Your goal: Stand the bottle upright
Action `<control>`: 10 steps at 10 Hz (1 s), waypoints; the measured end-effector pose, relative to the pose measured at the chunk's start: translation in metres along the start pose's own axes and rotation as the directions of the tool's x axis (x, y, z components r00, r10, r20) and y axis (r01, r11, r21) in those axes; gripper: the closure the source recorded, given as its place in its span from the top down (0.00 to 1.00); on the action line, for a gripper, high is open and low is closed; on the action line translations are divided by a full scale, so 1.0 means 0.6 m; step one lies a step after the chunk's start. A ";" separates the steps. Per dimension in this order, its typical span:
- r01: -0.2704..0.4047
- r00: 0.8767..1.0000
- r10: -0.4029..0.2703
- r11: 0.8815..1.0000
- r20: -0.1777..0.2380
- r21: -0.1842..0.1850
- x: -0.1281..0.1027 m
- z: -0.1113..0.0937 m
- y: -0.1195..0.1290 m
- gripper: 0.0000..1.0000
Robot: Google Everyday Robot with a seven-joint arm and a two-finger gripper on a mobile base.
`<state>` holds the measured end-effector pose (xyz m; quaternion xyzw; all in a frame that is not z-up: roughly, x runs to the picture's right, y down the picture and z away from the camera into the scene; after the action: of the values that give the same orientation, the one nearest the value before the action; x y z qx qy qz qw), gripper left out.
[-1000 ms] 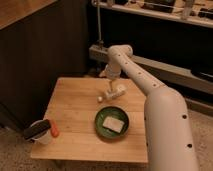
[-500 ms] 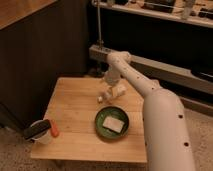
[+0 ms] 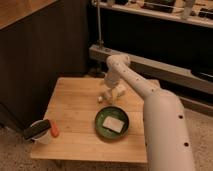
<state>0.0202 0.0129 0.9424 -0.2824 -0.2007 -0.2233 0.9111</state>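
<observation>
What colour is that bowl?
The bowl is green, camera view; the gripper is at the bottle.

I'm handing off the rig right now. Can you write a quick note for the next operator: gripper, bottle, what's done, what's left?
Gripper: low over the table's far side, right at the bottle; it's open and has no grip yet.
Bottle: looks to be lying on its side, not upright, just behind the green bowl, which holds a pale block.
Done: the approach; the gripper is at the bottle.
Left: make the grasp, tip the bottle upright on the table, release, and back off without knocking it over.
</observation>
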 end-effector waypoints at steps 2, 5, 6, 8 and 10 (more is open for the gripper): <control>-0.004 1.000 0.004 1.000 -0.008 -0.004 0.000 0.001 0.001 0.80; -0.014 0.999 0.014 1.000 -0.036 -0.009 0.003 0.010 0.005 0.80; -0.018 0.999 0.017 1.000 -0.043 -0.011 0.004 0.013 0.006 0.80; -0.016 0.998 0.015 1.000 -0.056 -0.012 0.005 0.018 0.006 0.80; 0.006 0.998 -0.007 1.000 -0.058 -0.002 0.003 0.028 0.006 0.80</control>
<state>0.0195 0.0249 0.9543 -0.2759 -0.1748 -0.2346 0.9156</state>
